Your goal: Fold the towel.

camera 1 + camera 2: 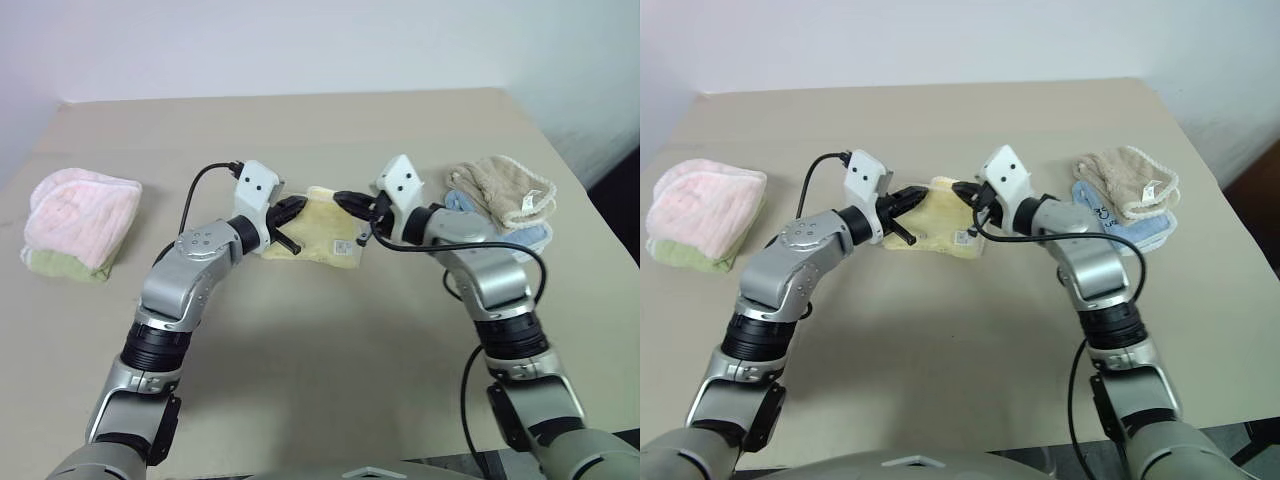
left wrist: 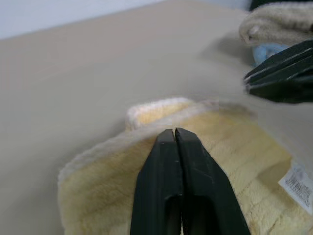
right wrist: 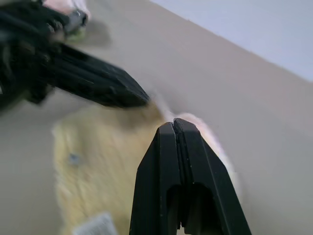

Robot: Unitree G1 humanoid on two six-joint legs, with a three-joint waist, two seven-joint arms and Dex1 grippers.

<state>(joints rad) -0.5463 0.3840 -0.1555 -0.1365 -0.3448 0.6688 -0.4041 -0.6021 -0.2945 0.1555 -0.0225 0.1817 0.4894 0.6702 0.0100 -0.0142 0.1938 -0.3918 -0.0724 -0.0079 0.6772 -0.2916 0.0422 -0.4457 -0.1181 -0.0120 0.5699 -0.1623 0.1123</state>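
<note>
The towel [image 1: 325, 235] is pale yellow terry cloth and lies folded in a small bundle at the middle of the table [image 1: 320, 330], with a white label [image 2: 298, 183] at one edge. My left gripper [image 1: 290, 212] hovers over the towel's left end. Its fingers [image 2: 166, 161] are shut with nothing between them. My right gripper [image 1: 345, 200] comes in from the right over the towel's far edge, also shut and empty. The two fingertip pairs point at each other a short way apart above the cloth, as the right wrist view shows with the left gripper [image 3: 144, 100].
A folded pink towel [image 1: 80, 215] rests on a greenish cloth near the table's left edge. At the right, a beige-tan towel [image 1: 505, 190] sits on a light blue cloth [image 1: 530, 238]. The tabletop in front of the yellow bundle is bare.
</note>
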